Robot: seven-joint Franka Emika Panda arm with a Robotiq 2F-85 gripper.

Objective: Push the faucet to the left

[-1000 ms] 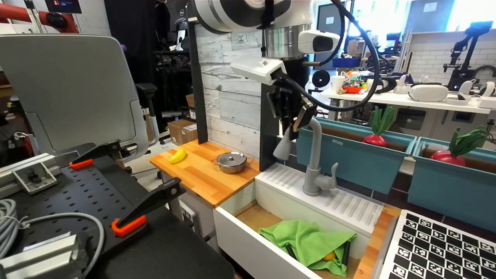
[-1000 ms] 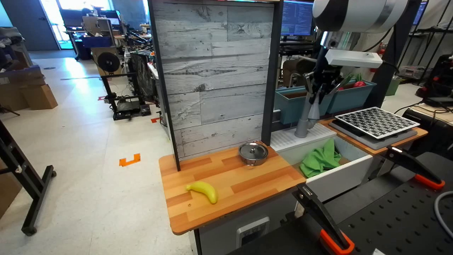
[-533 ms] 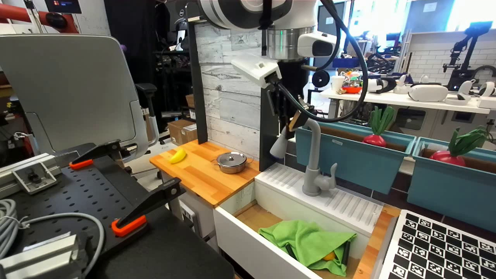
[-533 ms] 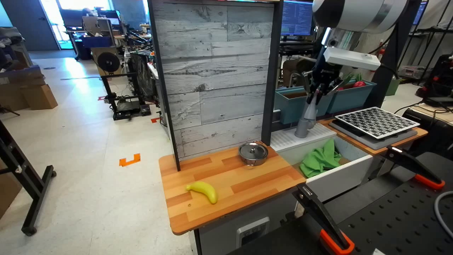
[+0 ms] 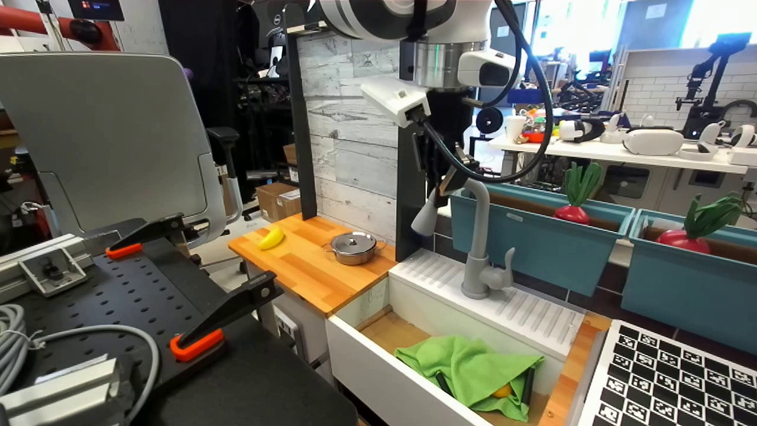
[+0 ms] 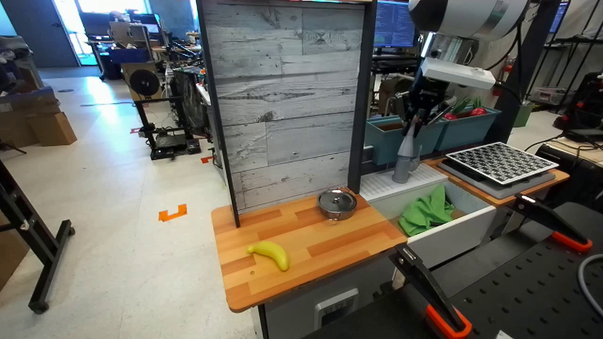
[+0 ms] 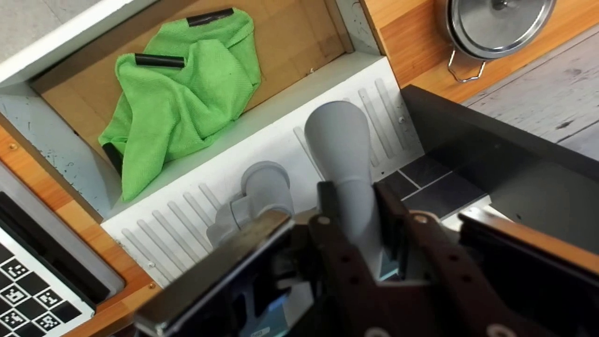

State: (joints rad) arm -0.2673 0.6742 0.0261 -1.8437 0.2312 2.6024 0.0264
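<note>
Upper left in the wrist view, a crumpled green cloth (image 7: 201, 89). At centre, the grey gooseneck faucet (image 7: 338, 135), probably light but stiff, is pinched by the gripper (image 7: 354, 191), fingers partly closed, behind its flared spout end, likely a good hold for swivelling.

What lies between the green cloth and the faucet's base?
The wrist view shows the sink's inner wall, then a strip of the white ribbed ledge that carries the faucet.
</note>
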